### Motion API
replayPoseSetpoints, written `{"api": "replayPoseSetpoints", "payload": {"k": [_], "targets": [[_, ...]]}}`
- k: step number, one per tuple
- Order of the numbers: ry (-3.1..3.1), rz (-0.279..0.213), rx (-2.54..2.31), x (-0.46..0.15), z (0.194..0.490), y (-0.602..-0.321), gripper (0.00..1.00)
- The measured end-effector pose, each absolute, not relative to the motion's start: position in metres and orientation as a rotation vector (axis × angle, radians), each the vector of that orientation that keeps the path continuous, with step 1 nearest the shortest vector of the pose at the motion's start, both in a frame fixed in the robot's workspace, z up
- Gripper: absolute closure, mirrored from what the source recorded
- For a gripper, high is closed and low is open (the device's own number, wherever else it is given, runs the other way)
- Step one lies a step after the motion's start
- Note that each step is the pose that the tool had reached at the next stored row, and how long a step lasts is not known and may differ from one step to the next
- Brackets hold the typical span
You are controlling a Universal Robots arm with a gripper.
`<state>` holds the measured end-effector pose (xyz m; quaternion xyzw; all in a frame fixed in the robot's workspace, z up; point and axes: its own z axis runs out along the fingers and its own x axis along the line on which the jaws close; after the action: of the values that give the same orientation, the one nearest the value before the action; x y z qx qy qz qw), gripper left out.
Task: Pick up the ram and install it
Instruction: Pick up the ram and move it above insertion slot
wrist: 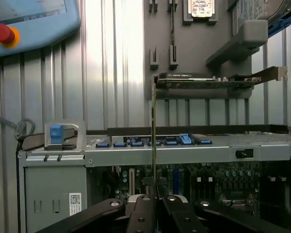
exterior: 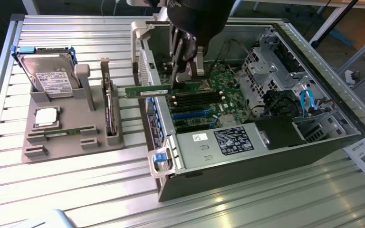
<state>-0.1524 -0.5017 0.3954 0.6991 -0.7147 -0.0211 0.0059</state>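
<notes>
The ram (exterior: 148, 90) is a thin green stick with a white label, held level above the open computer case (exterior: 233, 171). My gripper (exterior: 186, 80) is shut on the stick's end that points to the exterior view's right, and the rest juts out over the case's side wall. Under the gripper lie the motherboard's dark memory slots (exterior: 198, 100). In the wrist view the ram (wrist: 153, 136) shows edge-on as a thin line rising from between the black fingers (wrist: 141, 213), with the motherboard (wrist: 208, 179) behind it.
A grey fixture (exterior: 68, 142) at the exterior view's left carries a hard drive (exterior: 49, 71), a square silver processor (exterior: 46, 117) and an upright dark expansion card (exterior: 110, 111). A blue pendant with a red button (wrist: 4, 34) lies on the slatted metal table.
</notes>
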Motion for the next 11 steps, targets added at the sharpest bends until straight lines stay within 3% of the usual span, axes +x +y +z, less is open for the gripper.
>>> {"api": "replayPoseSetpoints", "payload": {"k": [11], "targets": [[-2.237,-0.066,2.188,-0.122,0.395,-0.507,0.88]]}}
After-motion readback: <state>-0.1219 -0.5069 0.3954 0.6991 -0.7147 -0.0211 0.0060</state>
